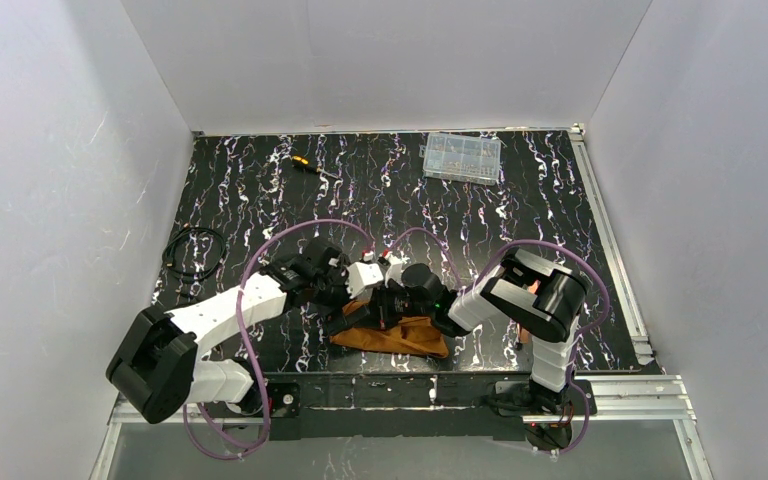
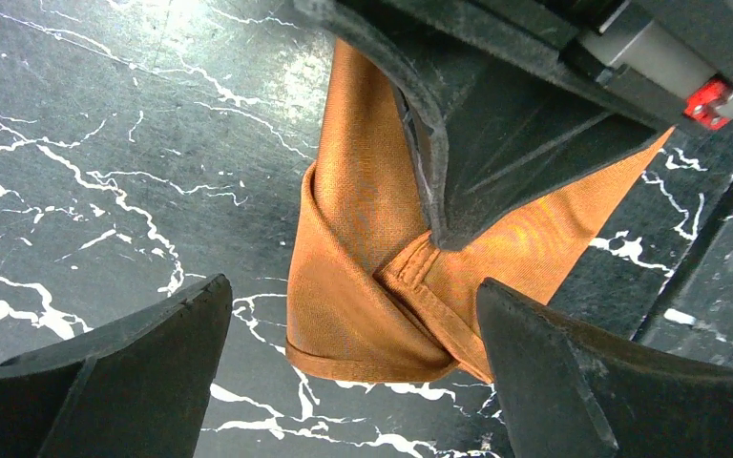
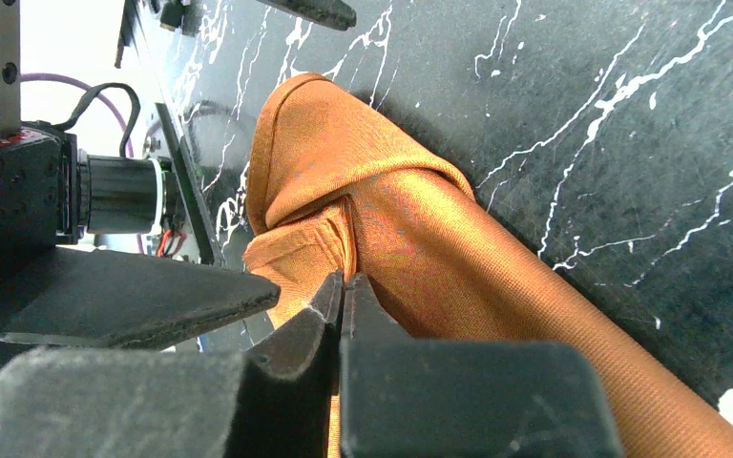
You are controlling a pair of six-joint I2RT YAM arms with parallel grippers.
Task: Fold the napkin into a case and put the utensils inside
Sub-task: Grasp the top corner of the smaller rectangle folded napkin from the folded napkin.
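The rust-orange napkin (image 1: 400,340) lies folded into a narrow bundle near the table's front edge, between the two arms. My right gripper (image 1: 405,305) is shut on a hemmed fold of the napkin (image 3: 420,239), its fingertips (image 3: 344,286) pressed together on the cloth. My left gripper (image 1: 345,318) is open, its two fingers either side of the napkin's rounded end (image 2: 344,315) without touching it. The right gripper's finger (image 2: 496,143) shows above the cloth in the left wrist view. The utensils are not clearly in view; a small copper-coloured bit (image 1: 535,289) peeks out under the right arm.
A yellow-and-black screwdriver (image 1: 310,165) and a clear compartment box (image 1: 462,157) lie at the back. A black cable coil (image 1: 195,252) lies at the left. Aluminium rails (image 1: 610,250) run along the right and front edges. White walls enclose the table.
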